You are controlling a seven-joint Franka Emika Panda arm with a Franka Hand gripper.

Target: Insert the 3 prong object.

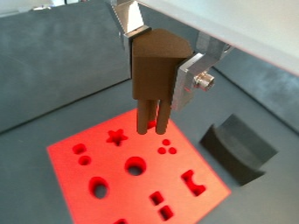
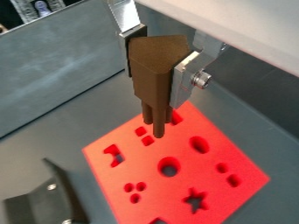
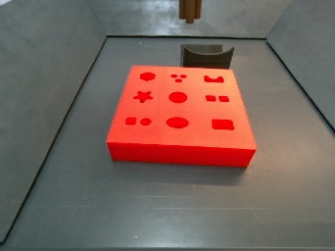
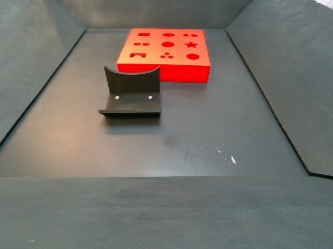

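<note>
Because the red block (image 3: 181,110) lies flat on the grey floor with its cut-out holes facing up, anything meant for it has to come straight down, and that seems to be why the piece is carried as it is. Taking a side view from left to right, the bare floor on the left gives way to the block in the middle, with a star and a hexagon along its left columns, round holes through the centre, and a cluster of three small dots (image 3: 179,75) toward its far edge; just behind its far right corner stands the fixture (image 3: 205,51), apart from the block. High at the far edge of that view only the lower tip of the 3 prong object (image 3: 191,9) shows. Both wrist views give the grip plainly: the gripper (image 1: 153,68) has its silver fingers (image 1: 191,70) pinched on the brown body of the piece, prongs hanging down and roughly vertical, well above the block. From a wrist view the three small dots (image 1: 167,147) sit a little off from under the prong tips, so I judge the hold is a carrying pose, with alignment over that cluster and the descent not yet done. The fixture (image 4: 130,94) is untouched.
</note>
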